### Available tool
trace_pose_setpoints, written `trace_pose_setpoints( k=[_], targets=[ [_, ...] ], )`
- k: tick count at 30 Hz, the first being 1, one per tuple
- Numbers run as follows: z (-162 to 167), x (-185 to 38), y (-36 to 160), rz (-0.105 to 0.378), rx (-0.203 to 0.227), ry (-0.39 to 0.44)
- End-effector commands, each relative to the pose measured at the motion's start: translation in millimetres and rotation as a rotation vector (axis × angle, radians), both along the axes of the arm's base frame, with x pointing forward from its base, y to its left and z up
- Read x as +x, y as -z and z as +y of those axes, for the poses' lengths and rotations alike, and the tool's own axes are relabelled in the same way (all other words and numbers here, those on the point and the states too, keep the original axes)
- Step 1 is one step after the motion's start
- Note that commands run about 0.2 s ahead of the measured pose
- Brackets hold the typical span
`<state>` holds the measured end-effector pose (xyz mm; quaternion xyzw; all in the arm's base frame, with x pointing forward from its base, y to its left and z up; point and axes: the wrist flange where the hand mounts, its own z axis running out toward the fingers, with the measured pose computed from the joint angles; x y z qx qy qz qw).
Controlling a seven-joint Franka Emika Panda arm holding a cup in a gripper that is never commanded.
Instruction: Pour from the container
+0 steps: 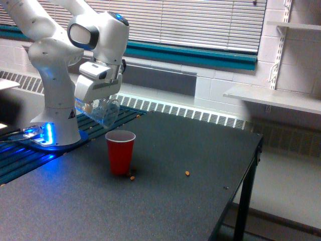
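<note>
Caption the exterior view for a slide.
Gripper holds a tilted clear tumbler above a red cup on the dark table.

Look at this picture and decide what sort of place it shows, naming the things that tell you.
Most likely a robotics lab or workshop room. A white robot arm is mounted at a dark table, its gripper tilting a clear tumbler above a red cup. Painted block walls, window blinds and bracket shelves suggest an institutional building.

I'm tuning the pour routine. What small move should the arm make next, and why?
Probably tip the tumbler back upright. It hangs tilted in the gripper above the red cup, no stream shows, and little seems left inside.
</note>
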<state>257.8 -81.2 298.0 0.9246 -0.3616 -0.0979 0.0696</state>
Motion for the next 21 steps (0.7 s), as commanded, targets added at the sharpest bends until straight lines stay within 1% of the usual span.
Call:
trace_pose_setpoints(
  k=[1,14,21],
  targets=[
    [9.0,-7.0,13.9,0.027,-0.001,-0.014],
    [8.1,-5.1,13.1,0.009,-0.005,-0.016],
    [3.2,-5.5,9.0,-0.007,-0.020,-0.008]
  ],
)
